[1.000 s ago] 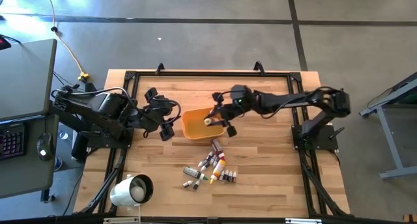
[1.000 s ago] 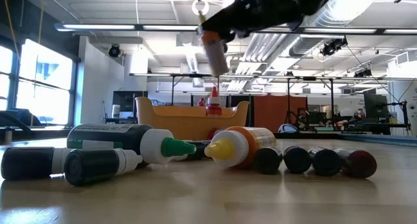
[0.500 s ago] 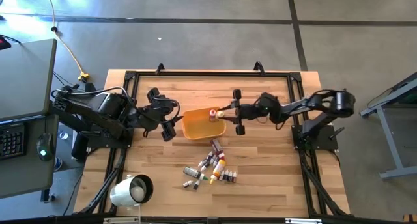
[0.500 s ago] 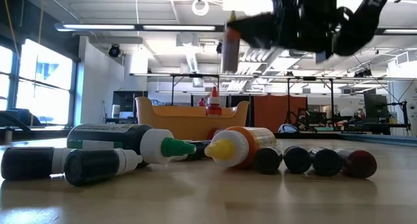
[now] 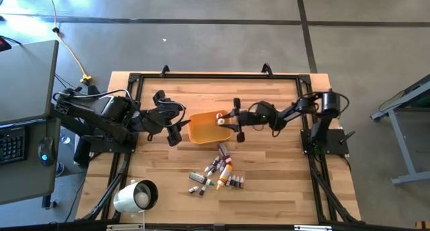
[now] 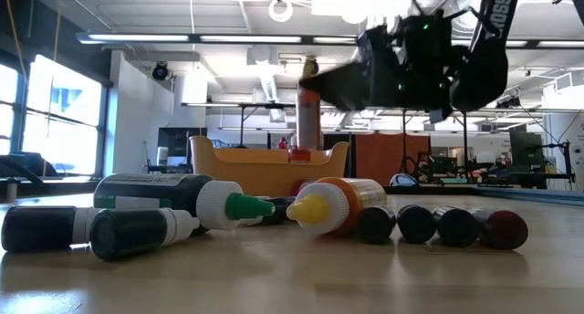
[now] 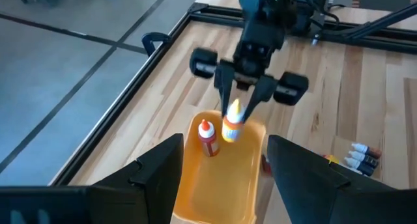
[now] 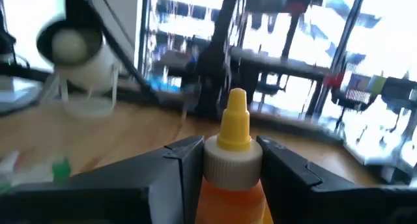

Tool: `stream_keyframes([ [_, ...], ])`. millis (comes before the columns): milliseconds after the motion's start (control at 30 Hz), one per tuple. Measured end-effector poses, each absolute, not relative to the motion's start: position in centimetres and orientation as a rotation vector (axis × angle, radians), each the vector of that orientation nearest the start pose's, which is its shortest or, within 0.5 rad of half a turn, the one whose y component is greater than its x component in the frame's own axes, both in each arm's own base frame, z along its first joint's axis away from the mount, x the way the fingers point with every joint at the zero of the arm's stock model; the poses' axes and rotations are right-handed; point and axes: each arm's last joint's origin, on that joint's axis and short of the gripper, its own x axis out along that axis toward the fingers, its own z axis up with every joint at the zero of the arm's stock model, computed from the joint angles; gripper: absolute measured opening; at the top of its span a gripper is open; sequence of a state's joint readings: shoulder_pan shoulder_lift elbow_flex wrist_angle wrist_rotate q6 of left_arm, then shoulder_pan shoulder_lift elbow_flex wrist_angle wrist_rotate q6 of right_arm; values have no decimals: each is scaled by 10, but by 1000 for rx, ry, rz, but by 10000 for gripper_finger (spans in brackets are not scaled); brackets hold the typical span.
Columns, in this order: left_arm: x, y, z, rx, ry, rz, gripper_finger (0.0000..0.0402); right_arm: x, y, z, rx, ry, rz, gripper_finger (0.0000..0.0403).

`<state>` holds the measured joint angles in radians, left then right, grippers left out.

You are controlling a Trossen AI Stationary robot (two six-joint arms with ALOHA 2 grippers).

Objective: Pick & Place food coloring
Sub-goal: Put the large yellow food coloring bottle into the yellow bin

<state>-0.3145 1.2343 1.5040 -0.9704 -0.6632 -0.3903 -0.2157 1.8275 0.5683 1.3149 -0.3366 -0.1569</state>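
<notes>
One orange btl [image 7: 231,127] pinched upright by right pincer [image 7: 242,107] over tray [image 7: 215,199]; left pincer [image 5: 176,121] spread nearby.

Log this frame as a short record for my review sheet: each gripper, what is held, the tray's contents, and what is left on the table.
right gripper: over the orange tray, fingers either side of an orange bottle with a yellow cap
left gripper: open, empty, beside the tray
tray contents: one red bottle, upright
left on table: cluster of bottles lying in front of the tray
</notes>
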Motion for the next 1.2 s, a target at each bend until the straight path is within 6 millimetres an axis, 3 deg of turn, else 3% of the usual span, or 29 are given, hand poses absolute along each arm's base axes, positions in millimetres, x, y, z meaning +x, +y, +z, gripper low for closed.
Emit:
stream_keyframes([
  [467, 216, -52, 416, -44, 559, 428, 220, 313, -60, 120, -132, 18, 58, 126],
  [733, 216, -52, 416, -39, 568, 430, 220, 314, -57, 105, -114, -38, 79, 126],
  [1200, 216, -52, 415, -39, 572, 427, 220, 314, -60, 100, -100, -39, 21, 130],
])
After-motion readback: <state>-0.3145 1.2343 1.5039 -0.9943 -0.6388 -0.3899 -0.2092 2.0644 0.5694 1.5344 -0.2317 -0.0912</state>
